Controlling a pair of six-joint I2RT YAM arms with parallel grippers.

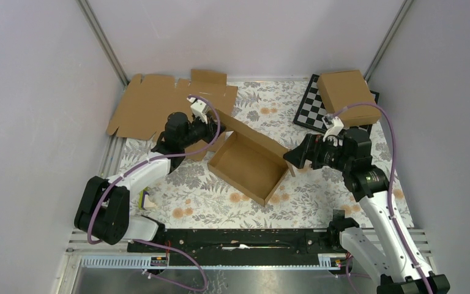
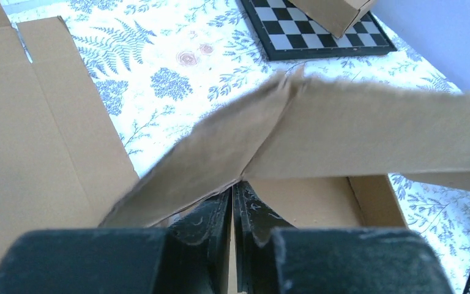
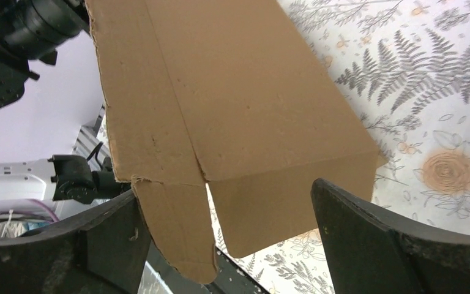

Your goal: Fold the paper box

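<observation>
Looks about halfway there, going by the shape alone; spotted the box (image 1: 245,165) on the tabletop (image 1: 318,202), just left of the chessboard (image 1: 309,110) and slightly nearer than it; already formed into an open shallow tray, with low walls up and a bare floor inside; probably safe to call the base and wall folds done; not closed yet though, since the long lid panel on the chessboard side stands up instead of lying over the tray; also shows a loose end flap hanging past the corner in the right wrist view, not tucked in.

Got the left fingers (image 2: 211,214) pressed almost together, apparently pinching the raised edge of the box where two panels meet, at the end of the lid panel far from the chessboard; hard to swear how much card sits between them; got the right fingers (image 3: 355,226) spread wide, straddling the box end closest to the chessboard and gripping nothing.

Guessing what's left: tucking the end flaps, bringing the lid down, pushing its tabs home; could skid on the tabletop unless pinned meanwhile.

Ignoring the rest: a closed spare box (image 1: 346,92) on top of the chessboard, plus a flat sheet (image 1: 159,104) well left of the chessboard.
</observation>
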